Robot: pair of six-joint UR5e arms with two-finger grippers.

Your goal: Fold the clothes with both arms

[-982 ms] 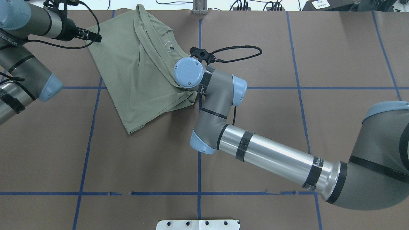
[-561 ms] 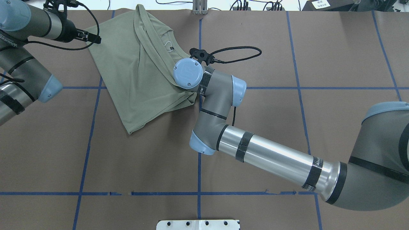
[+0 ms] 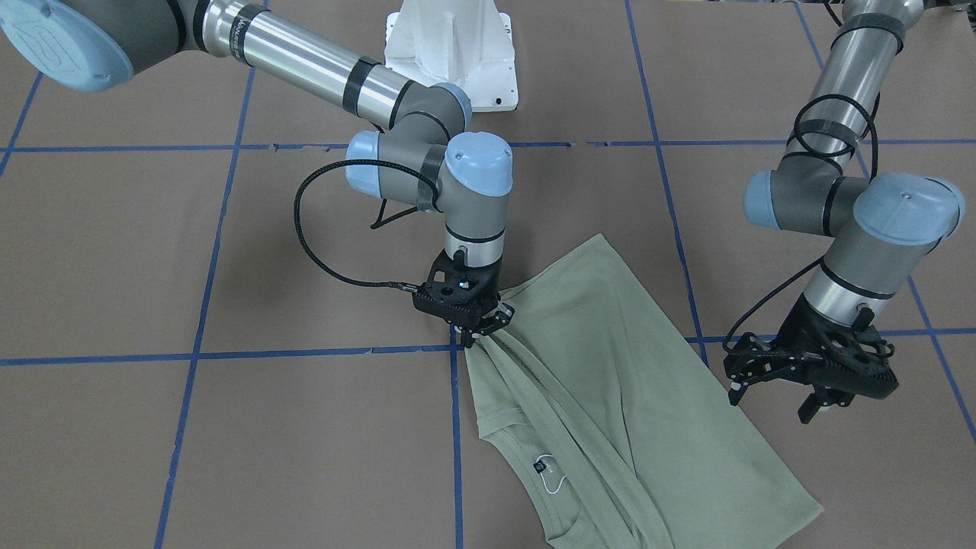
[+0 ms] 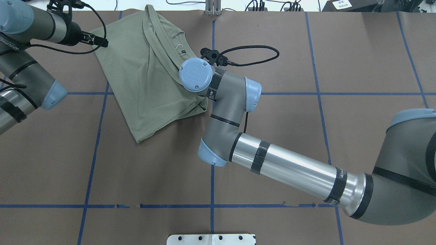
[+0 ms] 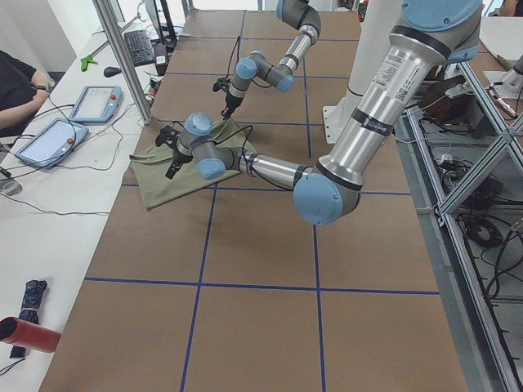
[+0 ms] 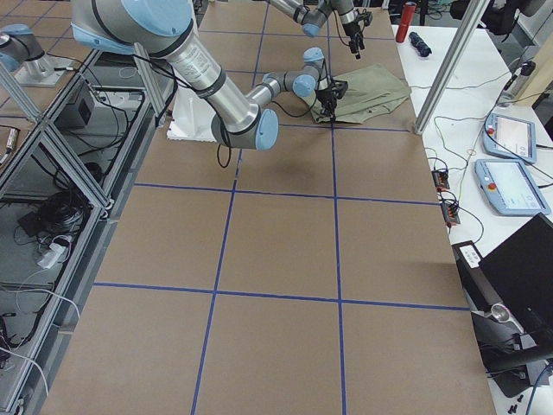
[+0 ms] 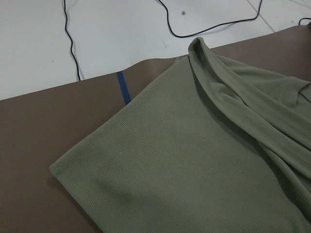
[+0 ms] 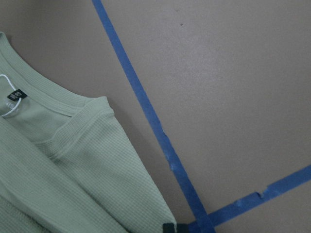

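shirt (image 3: 633, 396): cut by bottom edge, front view | right fingers (image 3: 494, 319): hidden under wrist cap (image 4: 195, 74), overhead

The right arm (image 4: 289, 168) and left arm (image 3: 855, 57) are silver tubes between dark grey joint housings with round light-blue caps. The right one carries black tape bands, white lettering on a black collar, and small screws in its wrist cap (image 4: 195, 74). A braided black cable (image 4: 259, 50) loops from its wrist; black cable coils round the left. The jaws are black.
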